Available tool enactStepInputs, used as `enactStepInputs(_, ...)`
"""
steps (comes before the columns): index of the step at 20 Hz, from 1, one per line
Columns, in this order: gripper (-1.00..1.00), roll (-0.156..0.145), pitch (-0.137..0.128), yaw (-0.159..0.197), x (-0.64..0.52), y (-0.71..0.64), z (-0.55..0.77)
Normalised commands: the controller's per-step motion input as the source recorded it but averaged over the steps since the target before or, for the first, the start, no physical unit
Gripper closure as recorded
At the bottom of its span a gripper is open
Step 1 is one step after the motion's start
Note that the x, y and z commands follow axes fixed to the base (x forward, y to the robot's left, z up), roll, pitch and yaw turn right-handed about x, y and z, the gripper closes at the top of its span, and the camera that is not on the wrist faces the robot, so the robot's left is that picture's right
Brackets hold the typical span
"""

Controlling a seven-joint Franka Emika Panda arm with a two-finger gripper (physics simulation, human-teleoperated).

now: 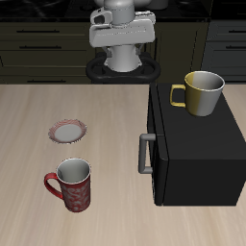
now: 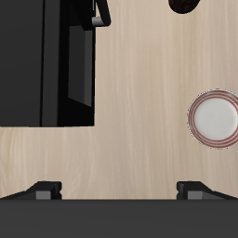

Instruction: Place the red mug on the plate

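Note:
The red mug [image 1: 69, 184] stands upright on the table near its front edge, dark red and speckled, with a grey-white inside. Only a sliver of it [image 2: 186, 5] shows at the border of the wrist view. The plate [image 1: 68, 131], small with a reddish-brown rim, lies on the table a little farther back than the mug, apart from it. It also shows in the wrist view [image 2: 216, 119]. My gripper [image 1: 121, 60] hangs high at the table's back, far from both. In the wrist view the gripper [image 2: 121, 191] is open and empty, fingertips [image 2: 45, 191] wide apart.
A black box-shaped cabinet [image 1: 197, 144] with a grey handle [image 1: 146, 154] stands beside the mug and plate. It also shows in the wrist view [image 2: 46, 65]. A yellow and silver-white mug [image 1: 200, 92] stands on top of it.

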Motion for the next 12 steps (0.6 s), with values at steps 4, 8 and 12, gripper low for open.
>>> enactStepInputs(4,-1.00,-0.056,-0.001,-0.004,0.24,-0.23,0.06)
enactStepInputs(8,-1.00,-0.049,0.012,-0.009,0.29,-0.29,0.03)
enactStepInputs(12,-1.00,-0.011,-0.047,0.048,0.33,-0.20,0.08)
